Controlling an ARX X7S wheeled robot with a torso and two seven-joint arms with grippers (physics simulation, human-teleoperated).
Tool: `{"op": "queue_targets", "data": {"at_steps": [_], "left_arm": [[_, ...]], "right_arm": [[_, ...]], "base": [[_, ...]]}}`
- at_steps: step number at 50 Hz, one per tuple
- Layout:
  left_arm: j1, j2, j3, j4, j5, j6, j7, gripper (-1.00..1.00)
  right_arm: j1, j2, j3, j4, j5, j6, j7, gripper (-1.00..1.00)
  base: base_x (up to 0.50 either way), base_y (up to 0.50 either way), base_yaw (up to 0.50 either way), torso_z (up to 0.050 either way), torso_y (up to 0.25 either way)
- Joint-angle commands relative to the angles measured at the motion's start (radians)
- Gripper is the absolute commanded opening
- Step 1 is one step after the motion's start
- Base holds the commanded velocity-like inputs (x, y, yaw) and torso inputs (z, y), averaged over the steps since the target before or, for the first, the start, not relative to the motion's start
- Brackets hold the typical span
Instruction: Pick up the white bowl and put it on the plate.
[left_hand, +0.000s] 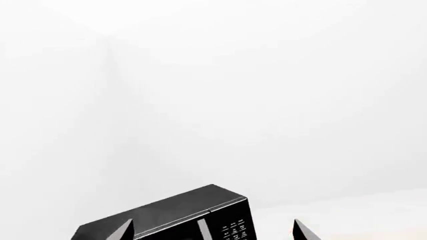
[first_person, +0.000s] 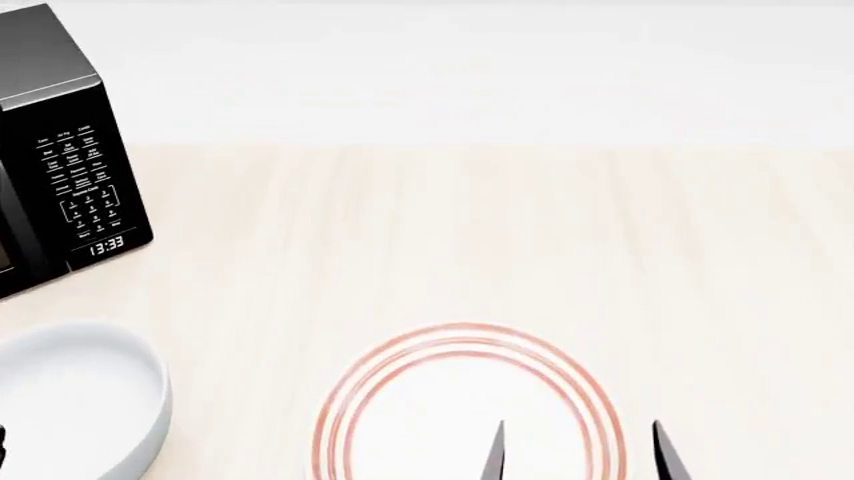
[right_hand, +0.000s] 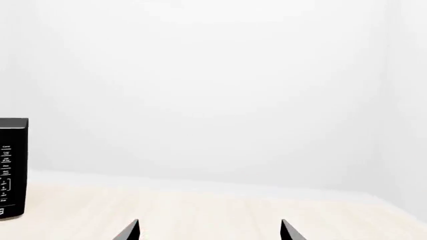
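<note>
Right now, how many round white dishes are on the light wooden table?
2. The deep plain white bowl sits at the near left; the flat red-ringed plate lies near centre. Others may be out of frame.

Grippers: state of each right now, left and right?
Left gripper: open, fingers spread, holding nothing.
Right gripper: open, fingers spread, holding nothing.

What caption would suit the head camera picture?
White bowl left of the red-ringed plate, microwave behind, right pincer open over the plate.

right gripper (first_person: 579, 452) jaws apart, left gripper (left_hand: 212, 231) seemingly open too
</note>
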Motion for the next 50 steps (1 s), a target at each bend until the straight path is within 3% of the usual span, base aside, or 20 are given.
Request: {"op": "queue_targets", "data": {"at_steps": [1, 24, 34, 42, 50], "left_arm": [[-0.420, -0.058, -0.217, -0.384, 0.054, -0.510, 0.216, 1.00], [-0.516, -0.070, -0.295, -0.494, 0.006, -0.696, 0.254, 1.00], [-0.515, -0.077, -0.304, -0.531, 0.001, -0.697, 0.249, 1.00], [-0.443, -0.141, -0.262, -0.560, -0.012, -0.641, 0.284, 1.00], [-0.426, -0.152, -0.266, -0.609, -0.028, -0.591, 0.292, 1.00]], "right_arm": [[0.004, 0.007, -0.009, 0.024, 0.007, -0.006, 0.003, 1.00], [0.009, 0.028, -0.027, 0.042, 0.019, -0.017, 0.028, 1.00], [0.013, 0.037, -0.034, 0.042, 0.025, -0.016, 0.039, 1.00], [0.015, 0.042, -0.043, 0.047, 0.027, -0.017, 0.046, 1.00], [0.018, 0.048, -0.050, 0.052, 0.029, -0.020, 0.052, 1.00]], "base": [[0.00, 0.00, 0.00, 0.000, 0.000], [0.00, 0.00, 0.00, 0.000, 0.000], [0.00, 0.00, 0.00, 0.000, 0.000], [0.00, 0.00, 0.00, 0.000, 0.000], [0.00, 0.00, 0.00, 0.000, 0.000]]}}
